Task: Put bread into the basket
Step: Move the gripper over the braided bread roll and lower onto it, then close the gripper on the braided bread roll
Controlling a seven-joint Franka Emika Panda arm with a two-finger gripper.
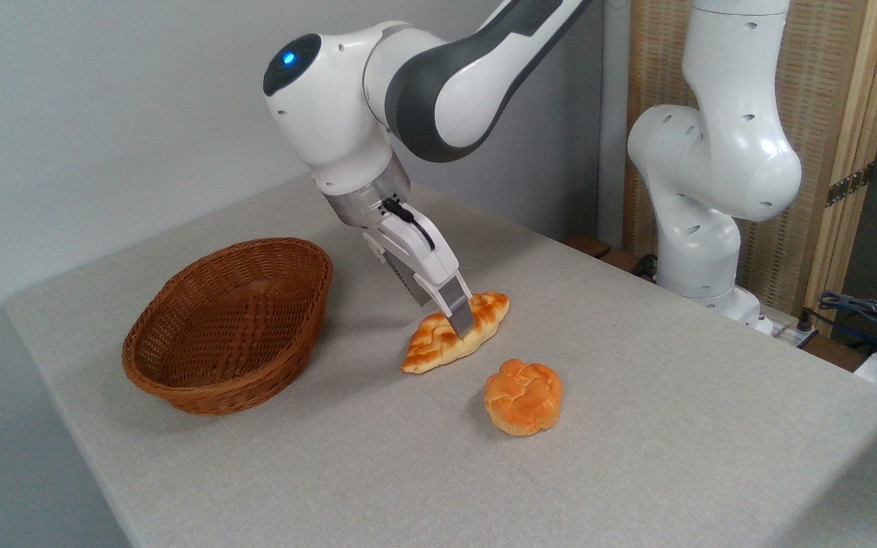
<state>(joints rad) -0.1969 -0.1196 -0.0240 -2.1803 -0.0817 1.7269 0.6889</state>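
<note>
The bread point(438, 342), a golden braided loaf with pointed ends, lies on the table at the centre. My gripper point(446, 316) is tilted down onto its middle. The near finger point(460, 313) crosses the front of the loaf and the other finger stands behind it, so the fingers straddle its width. I cannot make out whether they press on the loaf. The basket point(180, 380), an oval of brown wicker, stands to the left of the loaf with nothing in it, about a hand's width away.
A round orange knotted bun point(524, 396) sits just in front and to the right of the loaf. The arm's white base point(701, 251) rises at the table's back right edge, with cables point(865, 312) beyond it.
</note>
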